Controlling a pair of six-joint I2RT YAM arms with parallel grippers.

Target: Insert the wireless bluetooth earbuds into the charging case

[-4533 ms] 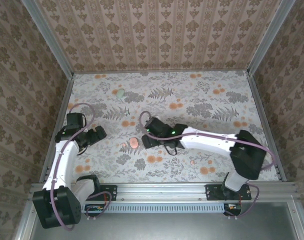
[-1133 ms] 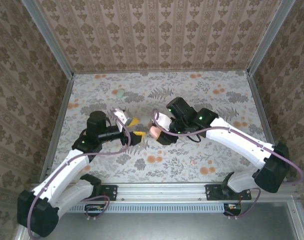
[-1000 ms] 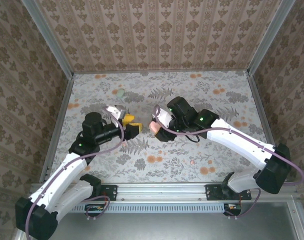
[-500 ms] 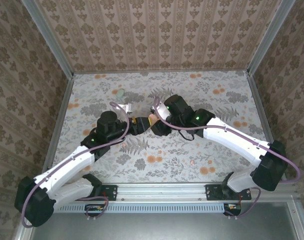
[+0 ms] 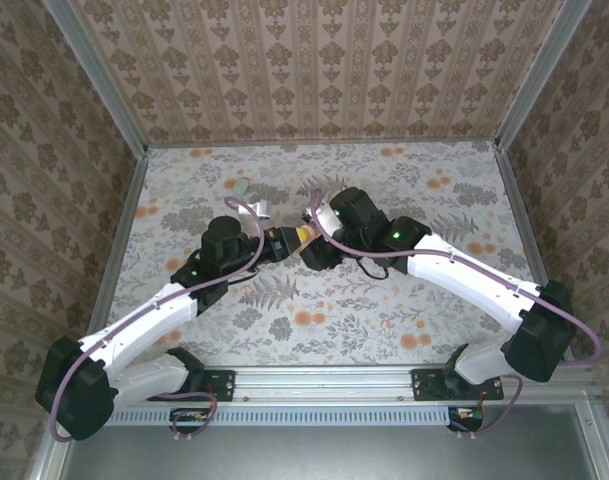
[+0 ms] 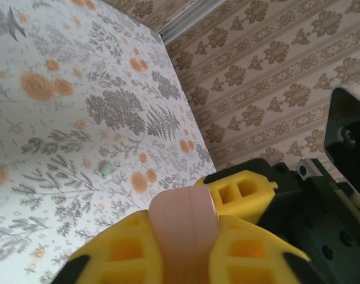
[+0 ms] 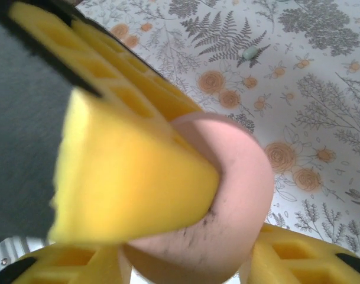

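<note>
**Operator:** Left wrist view: what was the state of the left gripper?

**Technician:** Clenched. Its yellow fingers pressed both flanks of the pink charging case. One tiny pale earbud lay beyond on the floral table, well apart from the case.

**Operator:** Right wrist view?

**Technician:** The right gripper grasped the same case, seated between its two lower fingers. A yellow finger of the left gripper overlapped the case from the upper left. A pale green oval object lay farther off on the table.

**Operator:** Top external view?

**Technician:** Both grippers met tip to tip over the middle of the table, with the case mostly hidden between them. The earbud lay toward the near edge, beside the right arm. The pale green oval object lay toward the far left. Whether the case was open could not be determined
</note>
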